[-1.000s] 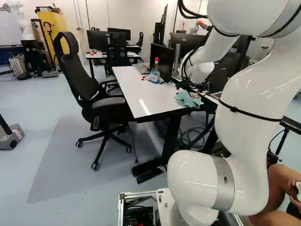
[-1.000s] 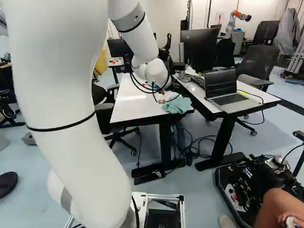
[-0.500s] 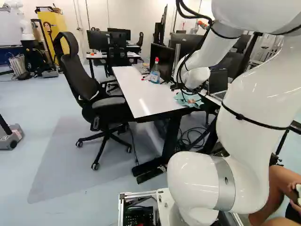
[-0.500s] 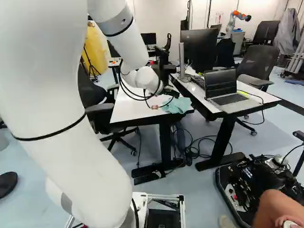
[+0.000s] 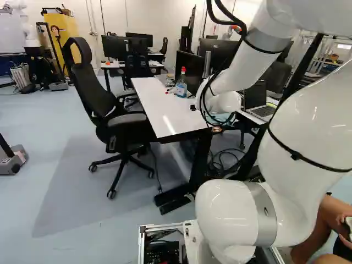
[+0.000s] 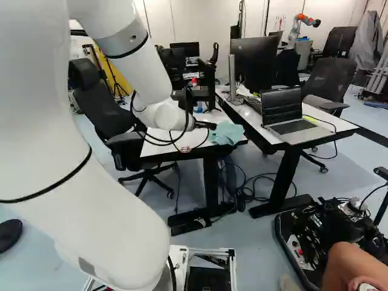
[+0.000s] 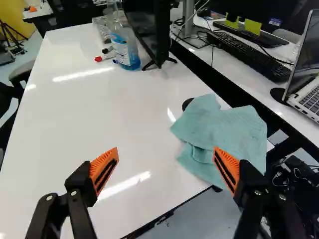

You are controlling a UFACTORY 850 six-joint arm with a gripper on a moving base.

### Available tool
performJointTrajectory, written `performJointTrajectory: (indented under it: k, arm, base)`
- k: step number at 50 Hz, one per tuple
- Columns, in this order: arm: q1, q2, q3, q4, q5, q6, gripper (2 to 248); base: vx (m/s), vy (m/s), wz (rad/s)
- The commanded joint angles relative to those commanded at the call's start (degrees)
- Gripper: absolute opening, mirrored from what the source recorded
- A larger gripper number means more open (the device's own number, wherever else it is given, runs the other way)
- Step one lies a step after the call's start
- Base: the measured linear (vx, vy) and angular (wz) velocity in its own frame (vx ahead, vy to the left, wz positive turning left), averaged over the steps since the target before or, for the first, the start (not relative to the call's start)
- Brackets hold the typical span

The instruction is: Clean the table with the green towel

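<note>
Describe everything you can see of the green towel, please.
The towel is a pale blue-green cloth, soft and slightly textured by its look. It lies loosely crumpled, not spread flat, with part of it doubled into overlapping layers. It rests at a corner of the white table and reaches past the edge there. In the wrist view, one open finger of the end effector overlaps it; whether they touch cannot be told.

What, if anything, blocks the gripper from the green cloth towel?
Nothing visible stands between the open jaws and the green cloth towel on the white table. The clear plastic bottle of blue liquid stands farther off.
</note>
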Motion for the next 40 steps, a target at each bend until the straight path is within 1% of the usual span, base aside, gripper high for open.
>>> performJointTrajectory:
  k: [10,20,40]
  arm:
    - [2.2,2.9,5.2,0.0,5.0,0.0,247]
    - [4.0,5.4,9.4,0.0,9.2,0.0,247]
    - [6.9,9.2,16.1,0.0,15.7,0.0,247]
  base:
    - [0.0,0.0,0.0]
    - [0.0,0.0,0.0]
    - [0.0,0.0,0.0]
